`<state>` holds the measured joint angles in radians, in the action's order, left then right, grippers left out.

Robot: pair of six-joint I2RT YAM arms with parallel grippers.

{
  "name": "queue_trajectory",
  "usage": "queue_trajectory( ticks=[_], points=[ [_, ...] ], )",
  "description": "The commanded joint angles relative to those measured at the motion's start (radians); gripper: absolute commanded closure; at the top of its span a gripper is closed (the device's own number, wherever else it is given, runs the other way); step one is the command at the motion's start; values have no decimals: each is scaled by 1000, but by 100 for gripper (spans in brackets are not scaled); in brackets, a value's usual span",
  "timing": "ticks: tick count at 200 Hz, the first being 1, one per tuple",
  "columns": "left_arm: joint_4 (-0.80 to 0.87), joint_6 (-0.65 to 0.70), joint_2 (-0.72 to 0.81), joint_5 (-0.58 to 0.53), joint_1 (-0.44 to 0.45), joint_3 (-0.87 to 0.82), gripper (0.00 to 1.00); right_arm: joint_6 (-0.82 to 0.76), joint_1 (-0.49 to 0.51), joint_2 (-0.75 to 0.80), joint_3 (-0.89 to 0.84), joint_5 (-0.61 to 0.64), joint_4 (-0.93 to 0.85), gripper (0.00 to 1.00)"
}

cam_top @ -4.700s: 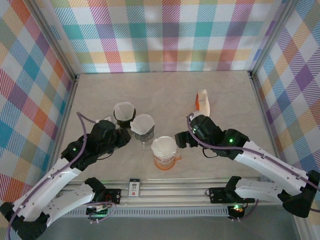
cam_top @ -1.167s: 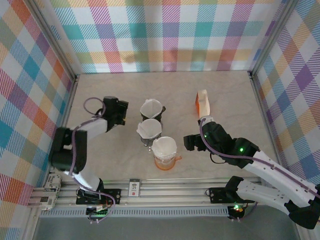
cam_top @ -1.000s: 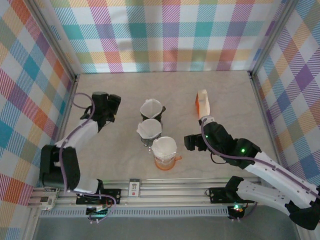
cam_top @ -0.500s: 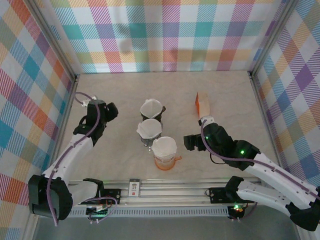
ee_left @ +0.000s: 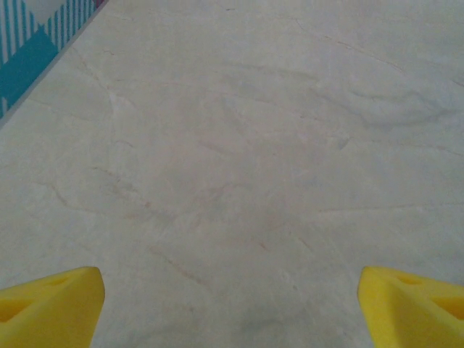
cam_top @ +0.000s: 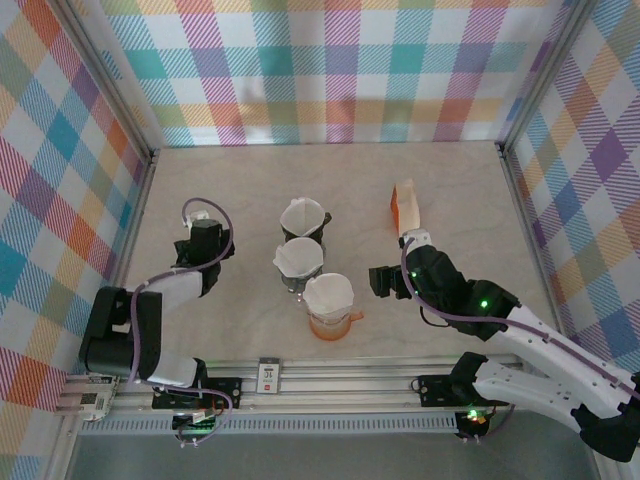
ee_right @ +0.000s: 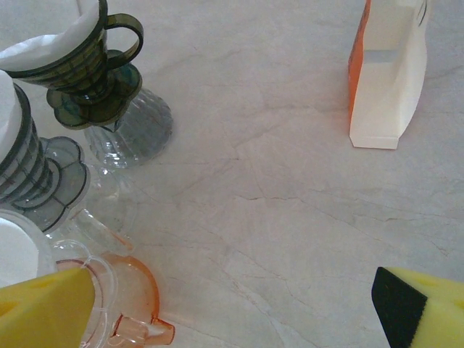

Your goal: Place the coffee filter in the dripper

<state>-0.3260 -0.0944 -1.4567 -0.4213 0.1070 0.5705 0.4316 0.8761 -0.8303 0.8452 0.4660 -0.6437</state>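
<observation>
We judge the placing step to be done, or nearly so. Three drippers stand close together in a row in the middle of the desk (ee_left: 232, 145). The dark green dripper (ee_right: 90, 61) is farthest, the grey dripper (ee_right: 36, 174) is just nearer, and the orange dripper (ee_right: 130, 283) is nearest and a little to the right. Each has a white paper filter (cam_top: 329, 292) sitting in its cone, so the task's thing is in a dripper and not in a claw.

The left claw (ee_left: 232, 312) hangs over bare desk well to the left of the row. Its yellow fingertips are spread wide with nothing between them. The right claw (ee_right: 232, 312) is just right of the orange dripper, also spread wide and empty. Beyond it, to the far right, an orange-and-white box (cam_top: 405, 207) stands upright. We cannot tell what it holds.

We think the next move needs no grasp. The arms should draw back toward the near edge. The right one needs care, because it is close to the orange dripper's handle and a brush could tip the row. We cannot tell from above whether each filter sits flush against its cone.
</observation>
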Motion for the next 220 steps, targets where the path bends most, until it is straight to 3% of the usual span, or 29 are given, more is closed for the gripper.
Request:
queue_trajectory(
  ticks=[1,32,38,57,67,78,86,110,150,188,220],
  points=[
    [-162,11,-59,44,-33,-4,10,4,-7,-10,-6,62,26,1],
    [-233,35,-75,77,-24,-35,9,-15,-12,-17,-10,93,50,1],
    [-280,54,-72,104,-21,-59,0,-17,-16,-20,-13,101,50,1],
    [-404,60,-69,170,-30,-137,0,-12,-28,-28,-20,132,49,1],
    [-614,77,-127,136,-18,-200,0,-25,-34,-33,-25,139,58,1],
    [-460,65,-91,134,-17,-158,0,-30,-43,-39,-25,139,61,1],
    [-548,76,-115,126,-12,-177,0,-16,-53,-46,-23,146,53,1],
    [-494,71,-100,126,-12,-165,0,-8,-113,-62,-28,160,74,1],
    [-503,73,-103,126,-10,-168,0,-164,-283,-95,-95,122,314,1],
    [-506,72,-104,125,-10,-167,0,-456,-503,-112,-229,27,685,1],
    [-504,73,-103,123,-10,-167,0,-413,-709,-203,-347,-155,881,1]
  ],
)
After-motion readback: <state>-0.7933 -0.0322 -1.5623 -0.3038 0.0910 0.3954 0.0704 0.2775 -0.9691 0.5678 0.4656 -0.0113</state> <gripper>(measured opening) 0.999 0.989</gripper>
